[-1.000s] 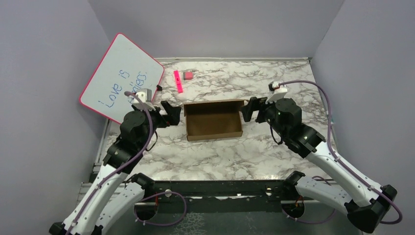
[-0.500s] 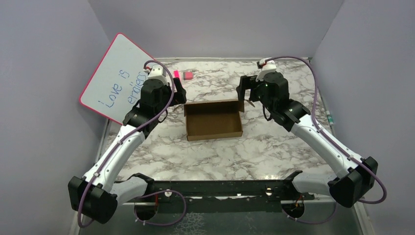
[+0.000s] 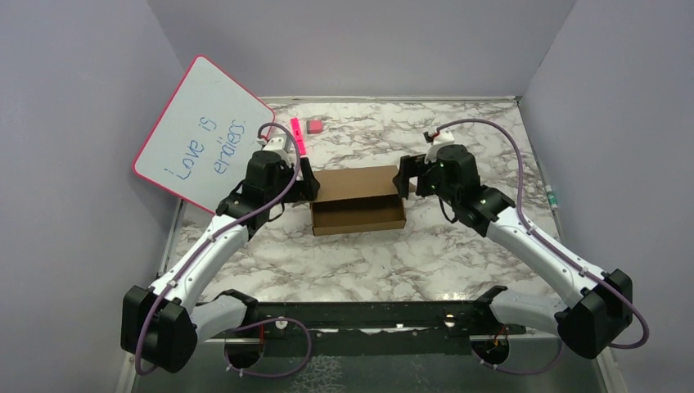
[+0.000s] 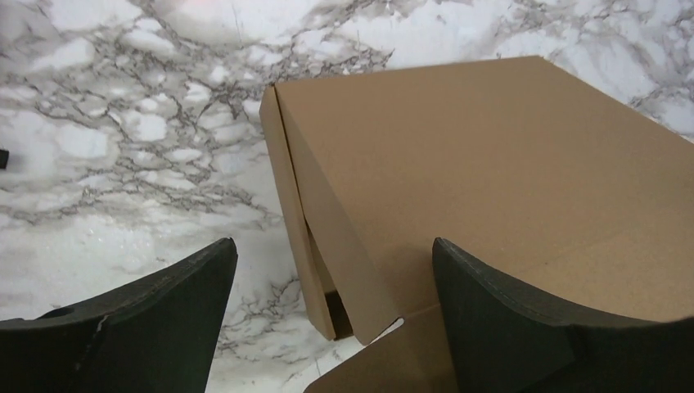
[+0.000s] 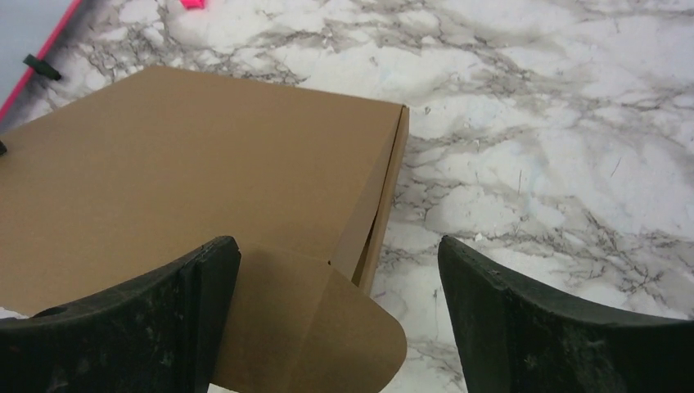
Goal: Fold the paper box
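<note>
The paper box (image 3: pixel 358 201) is a shallow brown cardboard box in the middle of the marble table. Its lid leans forward over the back half, and the front half shows the open inside. My left gripper (image 3: pixel 308 187) is open at the lid's left end. In the left wrist view the gripper (image 4: pixel 335 327) straddles the lid's corner (image 4: pixel 458 164) and a side tab. My right gripper (image 3: pixel 404 180) is open at the lid's right end. In the right wrist view the gripper (image 5: pixel 335 323) straddles the lid (image 5: pixel 196 164) and its rounded ear tab (image 5: pixel 344 336).
A pink-framed whiteboard (image 3: pixel 205 131) with blue writing leans at the back left. A pink marker (image 3: pixel 298 137) and a small pink eraser (image 3: pixel 314 126) lie behind the box. Purple walls close in the table on three sides.
Both grippers went up and back, then came down at the box's far corners. The lid, upright before, now leans forward over the back half.
</note>
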`<state>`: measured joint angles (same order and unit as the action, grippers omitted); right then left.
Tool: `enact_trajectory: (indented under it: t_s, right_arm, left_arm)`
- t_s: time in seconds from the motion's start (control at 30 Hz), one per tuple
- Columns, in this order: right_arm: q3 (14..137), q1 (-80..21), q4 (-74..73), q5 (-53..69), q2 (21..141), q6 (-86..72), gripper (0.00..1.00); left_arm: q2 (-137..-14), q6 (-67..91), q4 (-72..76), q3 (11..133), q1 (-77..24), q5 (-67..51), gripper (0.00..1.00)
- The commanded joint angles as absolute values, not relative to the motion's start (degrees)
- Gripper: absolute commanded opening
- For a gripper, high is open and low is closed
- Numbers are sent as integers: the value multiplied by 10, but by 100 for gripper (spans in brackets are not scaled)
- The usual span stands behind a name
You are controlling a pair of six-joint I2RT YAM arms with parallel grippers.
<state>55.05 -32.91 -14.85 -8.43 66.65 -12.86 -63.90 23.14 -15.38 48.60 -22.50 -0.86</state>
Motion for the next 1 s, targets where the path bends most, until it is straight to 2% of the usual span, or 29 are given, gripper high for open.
enact_trajectory:
  t_s: [0.0, 0.3, 0.97]
  right_arm:
    - [511, -329, -143, -58, 631, -148, 95]
    - [424, -329, -90, -43, 584, -172, 92]
    - [288, -329, -23, -45, 588, -202, 88]
  left_arm:
    - [-600, 255, -145, 445, -224, -35, 88]
    - [-568, 297, -132, 370, -224, -48, 84]
    - [-553, 386, -38, 222, -224, -44, 79]
